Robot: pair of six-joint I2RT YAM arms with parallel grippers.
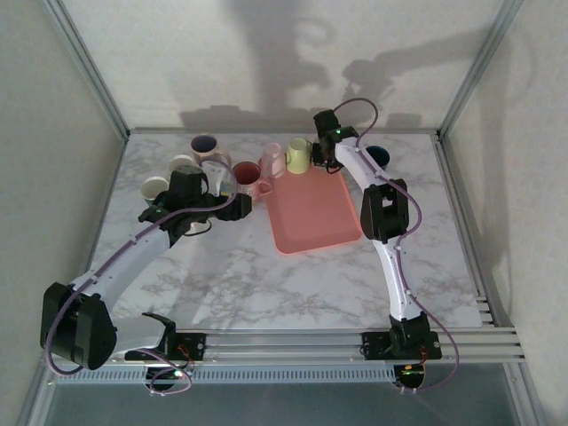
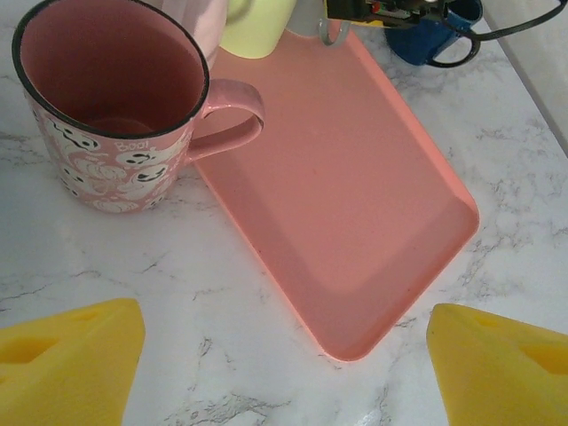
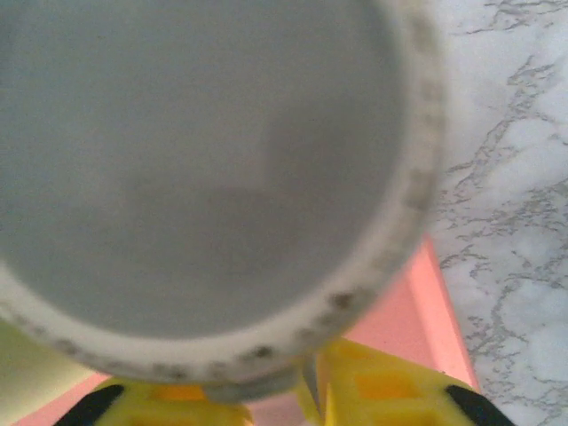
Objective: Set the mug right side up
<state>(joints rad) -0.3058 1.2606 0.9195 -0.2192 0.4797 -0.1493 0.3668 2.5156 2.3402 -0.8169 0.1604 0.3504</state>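
The grey mug (image 3: 204, 151) is held over the far end of the pink tray (image 2: 355, 177), w/ its mouth turned straight at the right wrist cam, so the bare grey inside and the speckled rim are seen. The right claw (image 3: 284, 390) is closed to a narrow gap on the mug's handle just below the rim, w/ a yellow finger (image 3: 382, 386) on each side. Whether the mug's base is touching the tray can't be told (the view is too close and blurred). The tray is seen beneath the mug, and the marble table (image 1: 266, 284) to the right of it. A yellow-green mug (image 1: 298, 155) is set just beside it on the left.

The left claw (image 2: 280, 355) is spread wide, w/ nothing gripped, and is held above the table by the tray's left edge. A pink ghost-print mug (image 2: 106, 169) is stood upright just beside the tray's left edge, handle pointed toward the tray. A blue mug (image 1: 377, 157) is placed on the table past the tray's far right corner, near the right arm. Approx. three more mugs (image 1: 182, 164) are grouped at the table's far left, by the left arm.
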